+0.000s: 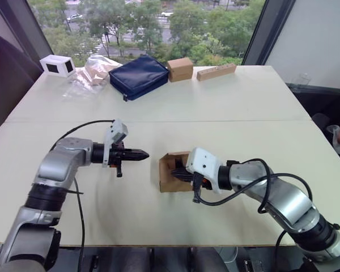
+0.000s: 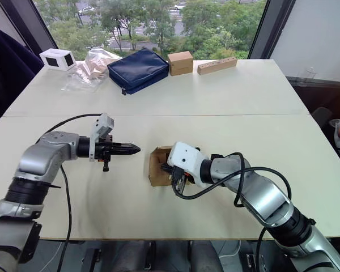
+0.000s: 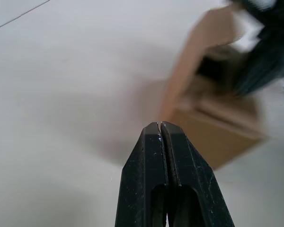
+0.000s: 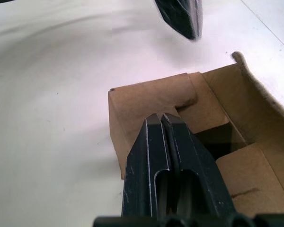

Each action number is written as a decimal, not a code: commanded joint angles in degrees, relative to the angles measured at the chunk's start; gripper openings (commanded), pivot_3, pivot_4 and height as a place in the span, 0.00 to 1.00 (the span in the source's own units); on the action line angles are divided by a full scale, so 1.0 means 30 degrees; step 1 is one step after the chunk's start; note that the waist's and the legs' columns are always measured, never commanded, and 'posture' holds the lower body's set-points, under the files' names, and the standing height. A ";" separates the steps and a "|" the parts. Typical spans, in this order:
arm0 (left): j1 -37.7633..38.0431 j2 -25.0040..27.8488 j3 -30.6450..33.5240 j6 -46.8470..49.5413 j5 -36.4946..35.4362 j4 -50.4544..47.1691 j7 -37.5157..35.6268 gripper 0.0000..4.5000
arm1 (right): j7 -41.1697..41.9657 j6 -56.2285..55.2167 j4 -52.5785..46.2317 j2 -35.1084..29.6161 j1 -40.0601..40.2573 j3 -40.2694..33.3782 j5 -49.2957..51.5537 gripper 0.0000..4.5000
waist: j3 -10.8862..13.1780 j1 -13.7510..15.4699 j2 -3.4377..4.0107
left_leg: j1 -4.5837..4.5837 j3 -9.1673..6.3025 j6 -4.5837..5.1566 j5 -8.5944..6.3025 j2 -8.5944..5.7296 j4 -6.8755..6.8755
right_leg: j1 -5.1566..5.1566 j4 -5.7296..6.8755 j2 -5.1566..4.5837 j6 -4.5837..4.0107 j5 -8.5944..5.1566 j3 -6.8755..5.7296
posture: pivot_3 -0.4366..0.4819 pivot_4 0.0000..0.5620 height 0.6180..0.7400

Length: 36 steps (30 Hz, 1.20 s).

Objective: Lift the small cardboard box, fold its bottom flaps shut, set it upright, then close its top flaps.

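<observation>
Nearest, right gripper (image 4: 162,116) with its two black fingers pressed together, tips resting at the open end of the small plain brown corrugated cardboard box (image 1: 171,173). Stands upright on the white tabletop (image 1: 232,102), near the front edge. Open end turned up toward the right wrist camera, flaps (image 4: 146,99) spread, hollow inside dark and empty as far as visible. No print or label on it.

Left gripper (image 1: 144,153) also closed, fingers together, hovering just beside the box without touching.

At the far edge: white box with dark windows (image 1: 58,65), crumpled clear plastic bag (image 1: 90,72), dark blue fabric pouch (image 1: 138,75), small brown cube-like box (image 1: 180,68), long thin wooden block with holes (image 1: 216,71). No readable writing anywhere.
</observation>
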 commanded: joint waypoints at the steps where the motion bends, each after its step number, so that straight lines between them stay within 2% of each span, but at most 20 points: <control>1: 0.0635 0.0406 0.0116 0.1350 -0.1589 -0.2978 0.0215 0.00 | 0.0197 -0.0605 0.0122 0.0125 -0.0088 -0.0639 -0.0200 0.00 | -0.0001 0.0022 0.0001 | 0.0003 -0.0001 0.0000 0.0000 0.0001 0.0000 | 0.0001 0.0001 0.0000 -0.0001 0.0000 -0.0002 | 0.48 0.27 1.00; 8: 0.1468 -0.0092 -0.0679 0.1870 -0.2271 -0.4079 0.1177 0.00 | 0.0574 -0.1257 0.0633 0.0182 0.0095 -0.0692 -0.0448 0.00 | -0.0001 0.0021 0.0001 | 0.0009 0.0001 0.0000 0.0000 0.0017 0.0001 | 0.0002 0.0003 0.0021 -0.0002 -0.0001 -0.0003 | 0.48 0.27 1.00; 17: 0.1513 -0.0630 -0.2160 0.0611 -0.1319 -0.3315 0.2019 0.00 | 0.0822 -0.1414 0.0224 0.0265 0.0289 -0.1514 -0.0062 0.00 | 0.0000 0.0033 0.0001 | 0.0008 0.0003 0.0000 0.0000 0.0015 0.0001 | 0.0005 0.0000 0.0025 -0.0002 -0.0001 -0.0004 | 0.48 0.27 1.00; 22: 0.1602 -0.0555 -0.2420 0.0196 -0.1147 -0.2919 0.2030 0.00 | 0.1153 -0.1026 -0.0182 0.0972 -0.0185 -0.3859 0.2194 0.00 | 0.0000 0.0025 0.0001 | 0.0008 0.0002 0.0000 0.0000 0.0018 0.0000 | 0.0004 0.0001 0.0025 -0.0003 -0.0001 -0.0004 | 0.48 0.27 1.00; 25: 0.1548 -0.0634 -0.2434 0.0149 -0.1207 -0.2786 0.2110 0.00 | 0.1143 -0.0064 0.0278 0.1771 -0.1493 -0.5804 0.4541 0.00 | -0.0001 0.0025 0.0001 | 0.0008 0.0004 0.0000 0.0000 0.0018 0.0000 | 0.0005 -0.0001 0.0023 -0.0003 -0.0001 -0.0003 | 0.48 0.27 1.00; 27: 0.1510 -0.0722 -0.2431 0.0153 -0.1255 -0.2711 0.2173 0.00 | 0.0912 -0.0021 0.0975 0.2126 -0.2415 -0.6158 0.4708 0.00 | 0.0000 0.0007 0.0002 | 0.0009 0.0004 0.0000 0.0000 0.0021 0.0000 | 0.0004 0.0002 0.0023 -0.0003 -0.0001 -0.0003 | 0.48 0.27 1.00; 30: 0.1513 -0.0842 -0.2484 0.0088 -0.1214 -0.2614 0.2295 0.00 | 0.0557 -0.0178 0.1864 0.2140 -0.3240 -0.5672 0.3880 0.00 | -0.0001 0.0019 0.0001 | 0.0011 0.0003 0.0000 0.0000 0.0026 0.0000 | 0.0005 0.0000 0.0024 -0.0003 -0.0001 -0.0005 | 0.48 0.27 1.00; 33: 0.1567 -0.0978 -0.2436 0.0141 -0.1278 -0.2663 0.2525 0.00 | 0.0259 -0.1032 0.3463 0.1163 -0.3995 -0.3175 0.0793 0.00 | 0.0000 0.0031 0.0001 | 0.0010 0.0007 0.0000 0.0000 0.0021 0.0000 | 0.0006 -0.0002 0.0021 -0.0003 -0.0001 -0.0005 | 0.48 0.27 1.00; 36: 0.1621 -0.1013 -0.2240 0.0248 -0.1413 -0.2784 0.2738 0.00 | 0.0998 -0.0995 0.3457 0.0593 -0.3876 -0.2060 0.0258 0.00 | 0.0000 0.0046 0.0002 | 0.0009 0.0017 0.0000 0.0001 0.0011 0.0000 | 0.0000 -0.0001 0.0025 -0.0003 -0.0001 -0.0004 | 0.48 0.27 1.00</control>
